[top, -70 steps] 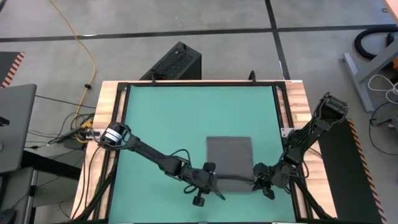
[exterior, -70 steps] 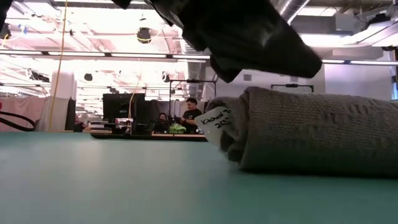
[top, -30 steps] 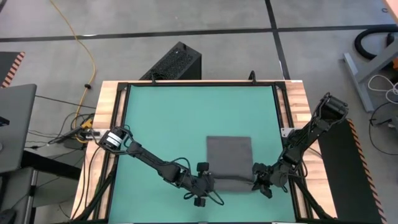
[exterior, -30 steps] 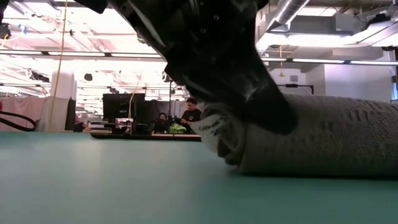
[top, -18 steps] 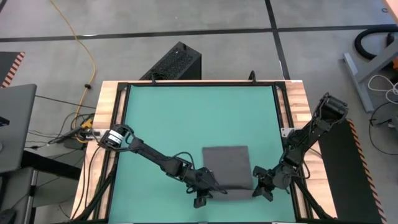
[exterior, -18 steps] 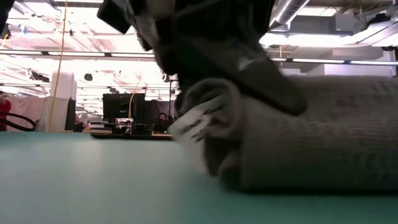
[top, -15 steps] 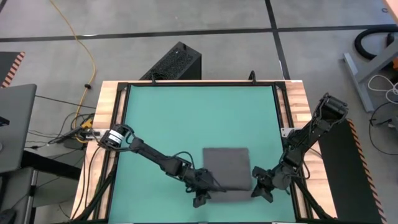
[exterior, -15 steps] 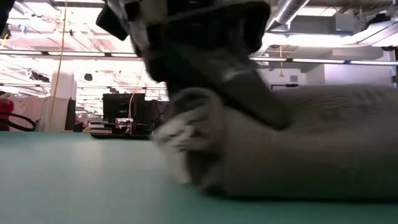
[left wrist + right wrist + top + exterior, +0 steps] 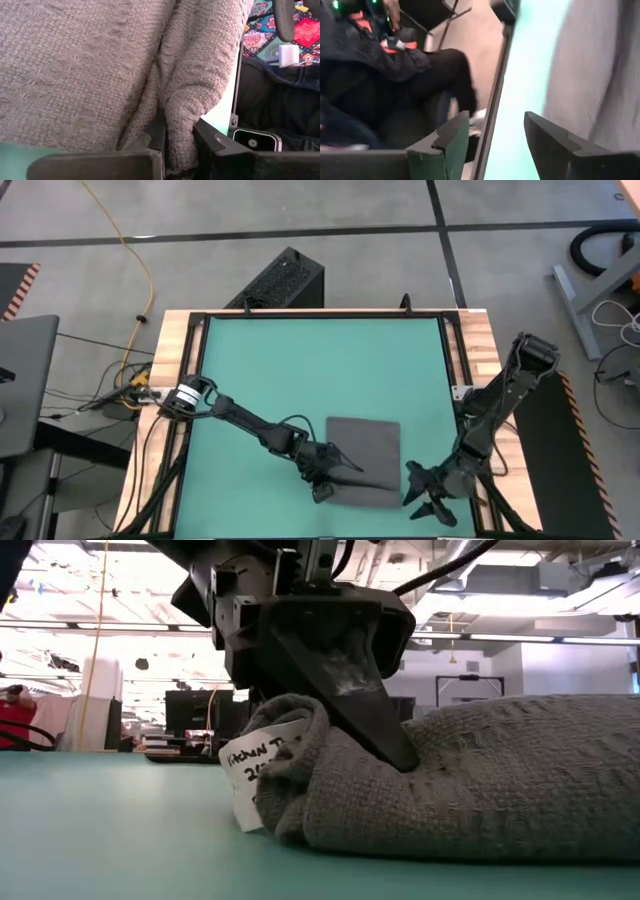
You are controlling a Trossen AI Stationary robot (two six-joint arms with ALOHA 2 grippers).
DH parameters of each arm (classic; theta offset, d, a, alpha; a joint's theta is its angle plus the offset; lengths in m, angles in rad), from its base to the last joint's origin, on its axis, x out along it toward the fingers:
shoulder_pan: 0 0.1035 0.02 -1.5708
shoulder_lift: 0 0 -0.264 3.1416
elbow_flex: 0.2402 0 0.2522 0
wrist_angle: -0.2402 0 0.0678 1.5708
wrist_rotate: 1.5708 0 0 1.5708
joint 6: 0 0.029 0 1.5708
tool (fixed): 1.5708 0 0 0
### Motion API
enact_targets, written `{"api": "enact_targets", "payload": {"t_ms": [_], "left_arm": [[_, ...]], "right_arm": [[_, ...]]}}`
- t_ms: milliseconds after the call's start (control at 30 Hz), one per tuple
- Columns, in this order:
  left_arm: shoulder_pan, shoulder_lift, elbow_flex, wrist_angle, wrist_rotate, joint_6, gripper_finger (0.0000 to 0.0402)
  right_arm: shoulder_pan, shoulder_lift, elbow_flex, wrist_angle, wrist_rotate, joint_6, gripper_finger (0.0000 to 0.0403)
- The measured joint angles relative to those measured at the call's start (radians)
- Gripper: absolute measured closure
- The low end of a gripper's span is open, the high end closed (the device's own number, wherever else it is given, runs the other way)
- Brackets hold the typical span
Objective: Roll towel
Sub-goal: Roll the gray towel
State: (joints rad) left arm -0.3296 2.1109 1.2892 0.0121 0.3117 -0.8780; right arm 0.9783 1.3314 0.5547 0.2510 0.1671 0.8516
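The dark grey towel (image 9: 365, 452) lies on the green mat (image 9: 300, 370) near the table's near edge, its near part rolled up loosely (image 9: 480, 780). A white label (image 9: 252, 772) sticks out of the roll's left end. My left gripper (image 9: 335, 478) is shut on that left end. My right gripper (image 9: 425, 500) stands open beside the towel's right end, toward the near right corner, with only mat between its fingers (image 9: 490, 145). The towel's edge (image 9: 605, 75) shows past it. My left gripper pinches a thick fold of the towel (image 9: 181, 125) between its two fingers, at the left end of the rolled near part. The fingers (image 9: 350, 670) slant down onto it from above and from the left. The towel rests on the mat, and several layers bunch up in the hold.
A wooden border with black rails (image 9: 460, 350) frames the mat. The mat's far half lies bare. A seated person's legs (image 9: 395, 65) show just beyond the table's near edge. A phone-like object (image 9: 252, 140) lies past the mat's edge.
My left gripper has shut on the roll's left end and taken hold. My right gripper has opened, let go of the right end and drawn back toward the near right corner. The towel has shifted slightly toward the near and left edges, and its right part has sagged flatter.
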Motion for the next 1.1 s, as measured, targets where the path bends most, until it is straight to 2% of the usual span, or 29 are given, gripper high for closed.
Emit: {"api": "enact_targets", "payload": {"t_ms": [167, 300, 433, 667, 767, 900, 1100], "left_arm": [[0.013, 0.0, 0.0, -0.006, 0.023, -0.001, 0.0371], [0.021, 0.0, 0.0, -0.007, 0.042, -0.008, 0.0371], [0.022, 0.0, -0.001, -0.007, 0.05, -0.013, 0.0371], [0.022, 0.0, -0.001, -0.007, 0.061, -0.024, 0.0368], [0.022, 0.001, -0.001, -0.007, 0.073, -0.025, 0.0342], [0.022, 0.001, -0.001, -0.006, 0.074, -0.021, 0.0299], [0.03, 0.001, -0.001, 0.001, 0.09, -0.014, 0.0255]], "right_arm": [[0.071, 0.044, 0.158, -0.184, 0.22, -0.236, 0.0193], [0.102, 0.144, 0.249, -0.263, 0.356, -0.436, 0.0197], [0.121, 0.269, 0.322, -0.328, 0.435, -0.542, 0.0193], [0.135, 0.386, 0.446, -0.493, 0.497, -0.531, 0.018], [0.135, 0.396, 0.459, -0.559, 0.514, -0.485, 0.0177], [0.123, 0.397, 0.444, -0.664, 0.517, -0.334, 0.0175], [0.116, 0.404, 0.397, -0.632, 0.525, -0.265, 0.0182]]}}
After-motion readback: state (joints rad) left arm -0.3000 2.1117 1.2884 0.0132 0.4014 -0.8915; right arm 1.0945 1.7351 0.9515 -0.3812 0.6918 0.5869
